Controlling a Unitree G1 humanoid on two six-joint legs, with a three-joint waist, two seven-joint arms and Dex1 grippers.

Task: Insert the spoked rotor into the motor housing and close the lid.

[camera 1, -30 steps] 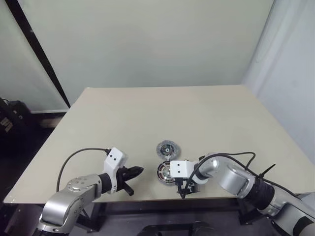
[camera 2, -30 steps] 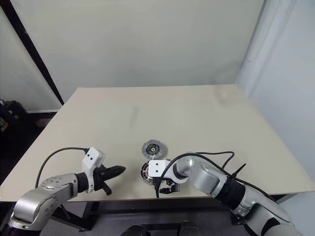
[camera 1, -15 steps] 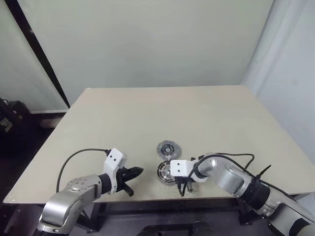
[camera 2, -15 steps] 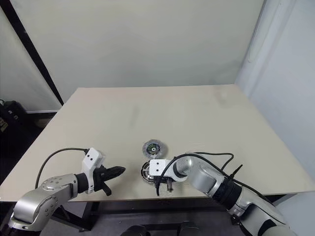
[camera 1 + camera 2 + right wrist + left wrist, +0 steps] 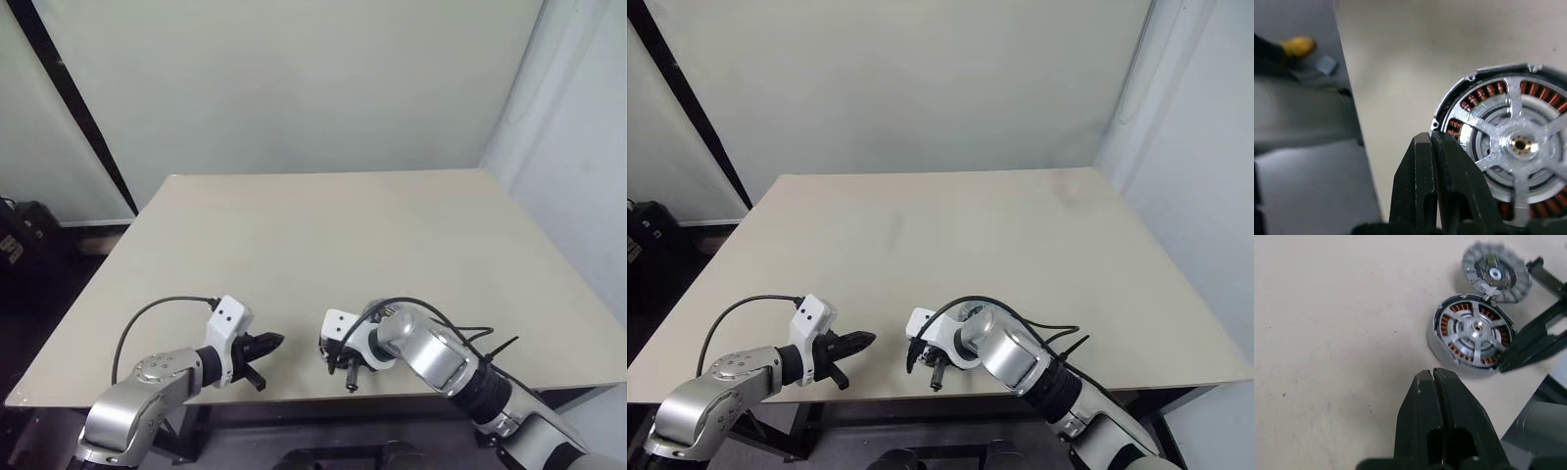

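Left eye view: a beige table (image 5: 323,235) carries everything. The left gripper (image 5: 272,343) hangs near the table's front edge, left of the middle, its black fingers pressed together on nothing. The right gripper (image 5: 333,360) sits just beside it to the right, also close to the front edge, bent down over the parts, which its white wrist block covers from here.

Right eye view: the same layout; the two grippers are near each other but apart, both by the front edge.

Left wrist view: the motor housing (image 5: 1471,335) lies flat on the table with the spoked rotor (image 5: 1475,329) seated inside it, silver spokes over the copper windings. The lid (image 5: 1494,272) lies flat just beyond the housing, its rim touching or nearly touching the housing's rim. The right gripper's black fingers reach the housing's edge from the side; whether they touch it I cannot tell.

Right wrist view: the right gripper's fingers (image 5: 1422,161) are pressed together, pinching nothing, their tip at the rim of the housing, over the copper coils.
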